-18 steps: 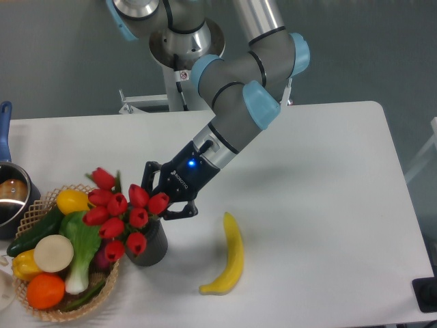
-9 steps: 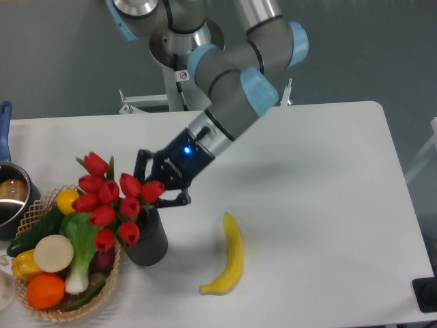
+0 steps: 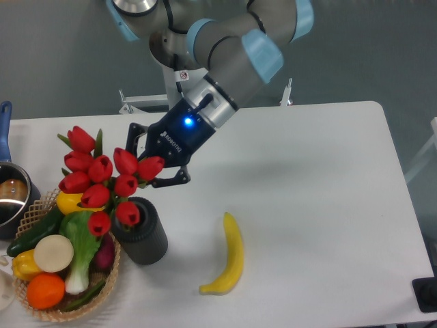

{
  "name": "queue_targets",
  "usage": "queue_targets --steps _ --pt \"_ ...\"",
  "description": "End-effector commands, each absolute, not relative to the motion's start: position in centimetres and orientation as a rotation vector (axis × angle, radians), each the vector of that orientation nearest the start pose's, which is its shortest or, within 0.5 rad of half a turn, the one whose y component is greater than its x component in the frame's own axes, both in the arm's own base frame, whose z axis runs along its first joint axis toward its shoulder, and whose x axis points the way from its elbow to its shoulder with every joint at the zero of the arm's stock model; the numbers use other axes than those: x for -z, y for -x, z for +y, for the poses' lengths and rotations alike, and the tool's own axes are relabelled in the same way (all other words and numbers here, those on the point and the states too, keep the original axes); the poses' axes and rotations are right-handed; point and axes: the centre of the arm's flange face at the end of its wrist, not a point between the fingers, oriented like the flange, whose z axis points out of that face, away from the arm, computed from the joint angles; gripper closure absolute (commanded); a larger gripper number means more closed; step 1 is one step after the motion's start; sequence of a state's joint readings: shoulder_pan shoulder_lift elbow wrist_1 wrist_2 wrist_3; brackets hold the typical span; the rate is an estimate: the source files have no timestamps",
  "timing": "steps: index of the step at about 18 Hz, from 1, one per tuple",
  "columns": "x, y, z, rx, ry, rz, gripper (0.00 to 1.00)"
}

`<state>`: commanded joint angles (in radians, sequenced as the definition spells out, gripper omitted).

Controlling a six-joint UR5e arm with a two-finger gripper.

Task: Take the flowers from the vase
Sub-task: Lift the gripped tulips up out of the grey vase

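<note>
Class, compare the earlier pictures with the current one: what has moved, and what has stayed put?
The hand, shut on the flowers, has risen up and leftward, lifting the bunch until the vase mouth shows. The vase, banana, basket and pot stayed put.

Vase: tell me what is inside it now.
The vase shows only a dark mouth. The flowers, held by the gripper, hang above it; one bud overlaps the rim, so any stems inside are hidden.
</note>
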<state>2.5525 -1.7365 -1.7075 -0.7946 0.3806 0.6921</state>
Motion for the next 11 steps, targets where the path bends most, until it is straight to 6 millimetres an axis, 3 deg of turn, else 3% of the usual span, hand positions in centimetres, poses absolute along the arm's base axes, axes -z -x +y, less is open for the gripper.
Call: queue_targets --steps 6,11 --pt "-50.1 34.5 48.8 0.539 1.932 -0.051 1.0" --pt "-53.5 39.3 46.2 0.414 1.907 -0.081 1.0"
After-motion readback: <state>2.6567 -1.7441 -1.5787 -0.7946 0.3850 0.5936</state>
